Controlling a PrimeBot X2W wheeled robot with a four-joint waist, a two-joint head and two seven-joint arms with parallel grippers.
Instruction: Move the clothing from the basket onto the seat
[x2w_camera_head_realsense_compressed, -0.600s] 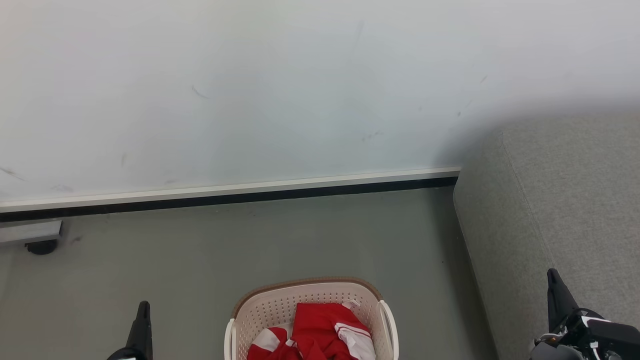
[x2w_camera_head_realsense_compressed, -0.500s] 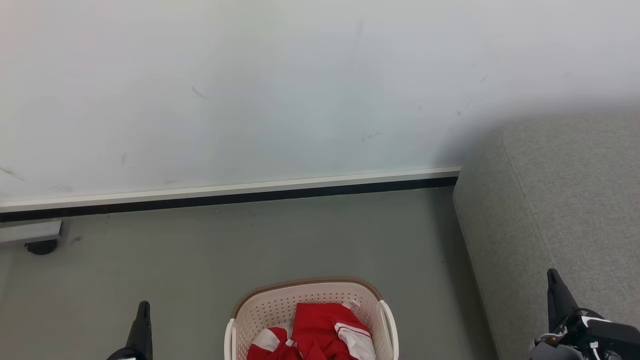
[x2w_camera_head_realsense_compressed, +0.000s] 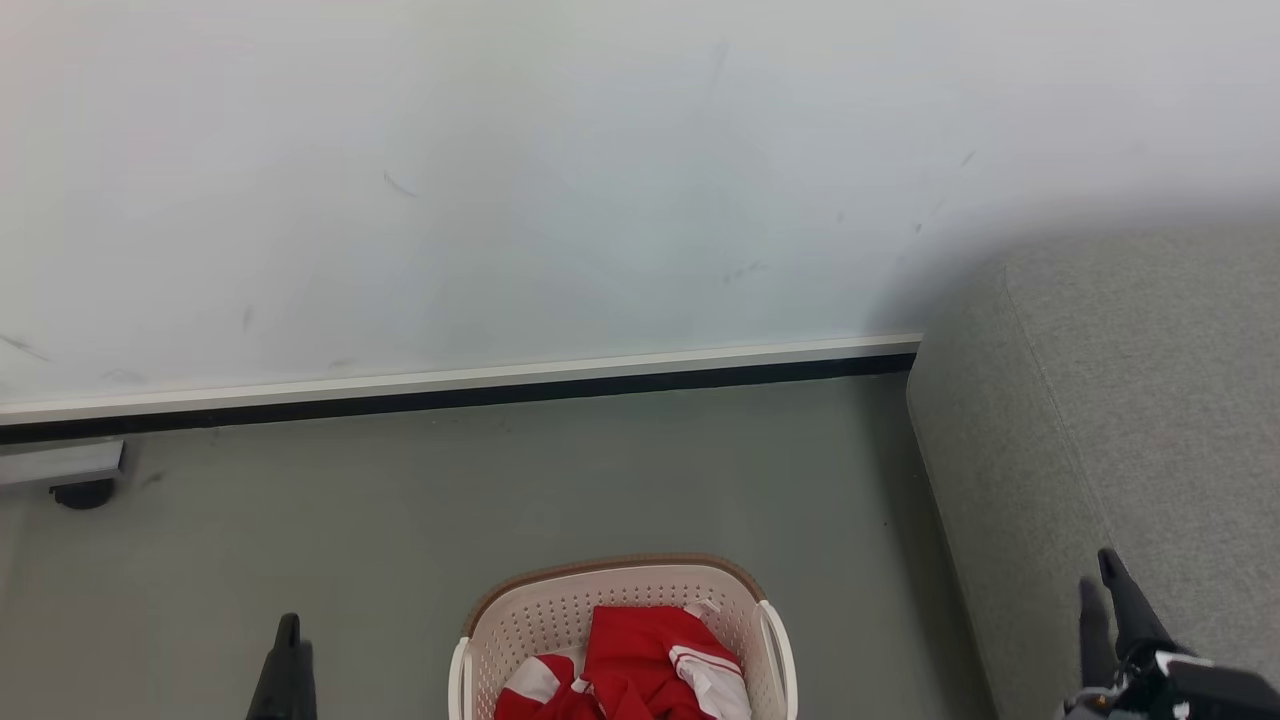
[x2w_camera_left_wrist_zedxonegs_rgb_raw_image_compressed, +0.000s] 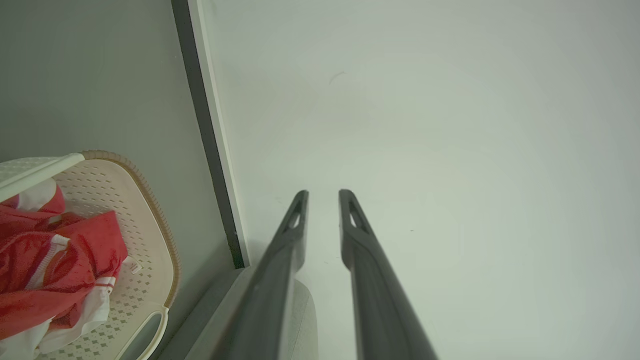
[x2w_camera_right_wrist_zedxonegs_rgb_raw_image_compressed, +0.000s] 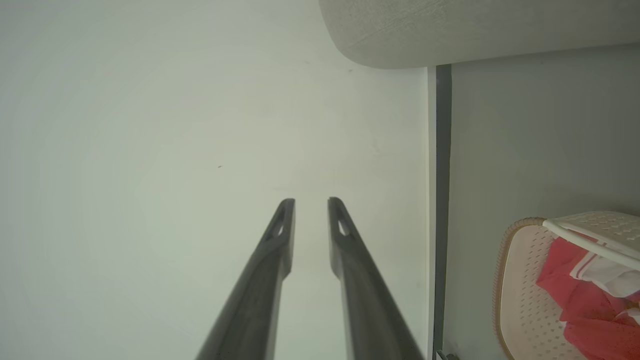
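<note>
The cream basket (x2w_camera_head_realsense_compressed: 612, 566) stands on the grey floor at the bottom centre of the head view, with the red and white clothing (x2w_camera_head_realsense_compressed: 635, 660) crumpled inside. The light grey seat (x2w_camera_head_realsense_compressed: 1150, 400) rises to its right. My left gripper (x2w_camera_head_realsense_compressed: 292, 628) hangs left of the basket and my right gripper (x2w_camera_head_realsense_compressed: 1096, 568) sits in front of the seat. Both are well apart from the clothing. In each wrist view the gripper fingers stand slightly apart with nothing between them: left gripper (x2w_camera_left_wrist_zedxonegs_rgb_raw_image_compressed: 322, 192), right gripper (x2w_camera_right_wrist_zedxonegs_rgb_raw_image_compressed: 310, 200). The basket (x2w_camera_left_wrist_zedxonegs_rgb_raw_image_compressed: 150, 200) (x2w_camera_right_wrist_zedxonegs_rgb_raw_image_compressed: 520, 280) and clothing (x2w_camera_left_wrist_zedxonegs_rgb_raw_image_compressed: 50, 270) (x2w_camera_right_wrist_zedxonegs_rgb_raw_image_compressed: 585, 300) lie off to the side.
A white wall (x2w_camera_head_realsense_compressed: 600, 180) with a pale baseboard over a dark strip (x2w_camera_head_realsense_compressed: 460, 385) closes the far side. A grey metal foot on a black caster (x2w_camera_head_realsense_compressed: 75, 480) sits at the left. Bare grey floor (x2w_camera_head_realsense_compressed: 500, 480) lies between wall and basket.
Both grippers have sunk a little lower in the head view. Each now shows two fingers slightly parted where one showed before. Basket and clothing are unmoved.
</note>
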